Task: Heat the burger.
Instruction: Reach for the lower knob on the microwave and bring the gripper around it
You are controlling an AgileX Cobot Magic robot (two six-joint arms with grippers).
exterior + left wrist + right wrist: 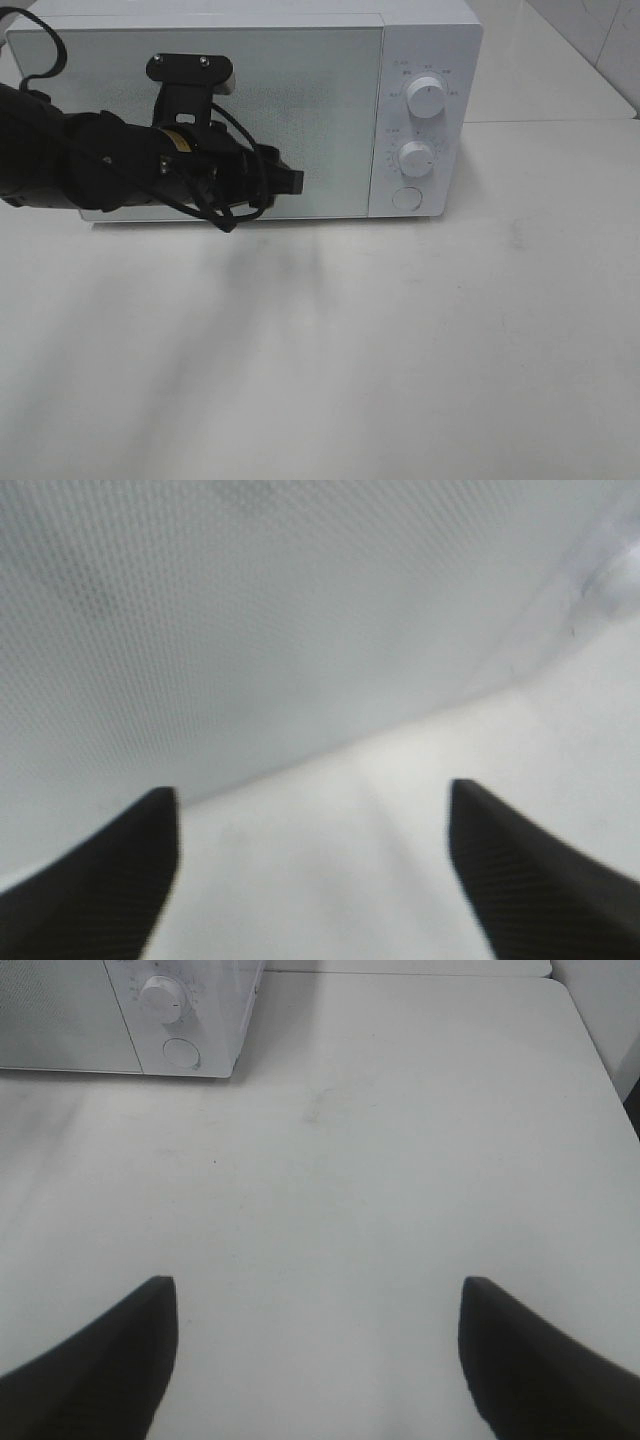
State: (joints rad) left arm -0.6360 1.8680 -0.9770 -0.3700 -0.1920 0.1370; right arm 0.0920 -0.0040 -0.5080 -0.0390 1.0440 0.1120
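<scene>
We see the left gripper point(288, 181) at left centre of the high view, close in front of the shut door point(330, 90) of the white microwave point(440, 40); whether it touches the door we cannot tell. In its wrist view the fingers stand wide apart with nothing between them (only dotted door glass and table beyond). The right gripper point(317, 1282) is wide too, holding nothing, over the white table point(400, 1160), with a microwave knob point(163, 995) at that frame's upper left. The burger shows in no view, so we cannot tell where it is.
</scene>
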